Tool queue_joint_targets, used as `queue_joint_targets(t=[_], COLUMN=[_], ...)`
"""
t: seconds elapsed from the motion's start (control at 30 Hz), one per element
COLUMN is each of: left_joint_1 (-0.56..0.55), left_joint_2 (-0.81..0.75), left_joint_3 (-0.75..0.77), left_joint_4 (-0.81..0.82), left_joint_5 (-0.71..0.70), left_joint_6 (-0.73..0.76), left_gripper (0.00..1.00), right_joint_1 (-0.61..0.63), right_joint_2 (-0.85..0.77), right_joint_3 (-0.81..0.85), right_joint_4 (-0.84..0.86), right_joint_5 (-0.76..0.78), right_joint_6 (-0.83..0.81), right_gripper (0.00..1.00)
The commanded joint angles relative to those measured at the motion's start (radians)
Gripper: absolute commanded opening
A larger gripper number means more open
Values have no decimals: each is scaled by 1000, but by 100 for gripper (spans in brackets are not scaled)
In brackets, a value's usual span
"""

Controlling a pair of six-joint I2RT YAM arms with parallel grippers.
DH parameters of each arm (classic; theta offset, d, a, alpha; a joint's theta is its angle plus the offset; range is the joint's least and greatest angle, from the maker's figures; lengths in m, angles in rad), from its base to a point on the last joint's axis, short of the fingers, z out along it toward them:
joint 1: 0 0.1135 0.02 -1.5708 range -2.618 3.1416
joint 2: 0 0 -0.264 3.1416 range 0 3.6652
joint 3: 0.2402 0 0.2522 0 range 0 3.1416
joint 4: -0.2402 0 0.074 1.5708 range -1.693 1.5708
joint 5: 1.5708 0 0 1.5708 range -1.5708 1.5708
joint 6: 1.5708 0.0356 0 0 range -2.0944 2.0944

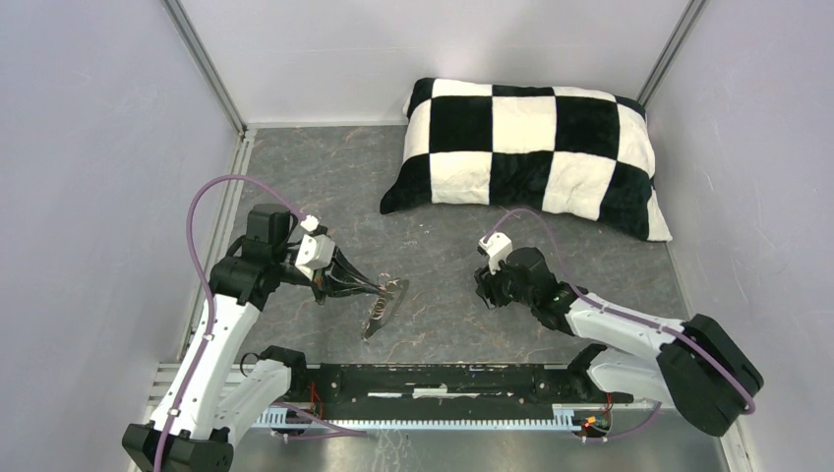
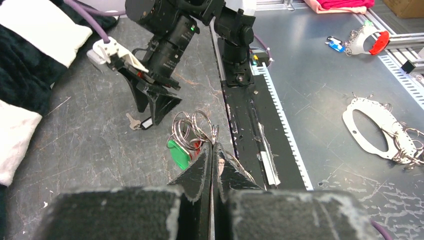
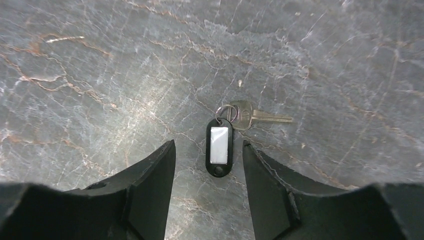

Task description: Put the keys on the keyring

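Landmark: checked pillow [image 1: 526, 152], lying at the far side of the table [image 1: 443, 246].
Left gripper [image 1: 384, 287]: on the near side of the pillow, off its left corner and well apart from it. Its fingers are pressed together on the thin edge of the keyring.
Keyring [image 1: 387, 309]: a flat grey-brown fob held tilted above the table, nearer the arm bases than the pillow's left corner. In the left wrist view it shows only edge-on between the fingers.
Wire rings [image 2: 192, 127]: bunched just past the left fingertips, on the side turned towards the pillow.
Green tag [image 2: 178, 153]: hanging below the rings. A red tag [image 2: 198, 146] is just beside it, partly hidden.
Right gripper [image 3: 208, 147]: on the near side of the pillow's left half, well apart from it and pointing down at the table. Its fingers are spread apart and hold nothing.
Black-tagged key [image 3: 220, 145]: flat on the table between the spread right fingers, touching neither. Its metal blade points away from the tag.
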Motion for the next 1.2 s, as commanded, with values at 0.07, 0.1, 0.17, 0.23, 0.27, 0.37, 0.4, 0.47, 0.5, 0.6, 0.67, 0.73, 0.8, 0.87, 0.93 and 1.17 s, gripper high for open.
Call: queue_joint_targets(t=[0.07,0.1,0.17,0.23,0.27,0.37,0.4,0.47,0.5,0.6,0.67,0.73,0.8,0.87,0.93,1.17], left_joint_1=[6,6,7,7,6,6,7,7,7,6,6,6,7,7,7,7], left_joint_2=[12,15,21,27,30,31,31,33,34,35,36,37,38,37,36,45], left_joint_3=[47,52,61,64,64,64,66,69,72,82,84,82,79,75,79,86], left_joint_4=[7,7,5,6,6,6,6,6,6,6,7,6,4,5,5,33], left_joint_5=[21,21,22,21,20,16,15,14,13,8,8,9,11,12,12,18], left_joint_6=[-30,-28,-25,-23,-23,-20,-20,-19,-18,-15,-14,-13,-11,-12,-16,-57], left_gripper=[2,2,2,2,2,2,2,2,2,2,2,2,2,2,2,2], right_joint_1=[-6,-9,-18,-27,-29,-29,-28,-16,-3,55,97,144,168,150,95,-47], right_joint_2=[101,117,138,149,154,190,205,230,234,236,233,239,245,201,132,93], right_joint_3=[-26,-24,-16,-15,-14,-3,-1,-5,-10,-22,-31,-28,-4,16,40,154], right_joint_4=[171,170,164,176,186,215,228,266,282,315,340,352,312,254,183,51], right_joint_5=[-29,-25,-24,-42,-60,-144,-177,-249,-263,-277,-286,-284,-272,-244,-206,-109], right_joint_6=[44,42,37,35,35,52,67,111,133,189,226,251,268,259,220,68], right_gripper=[60,60,60,60,59,56,55,53,52,52,52,52,50,50,51,54])
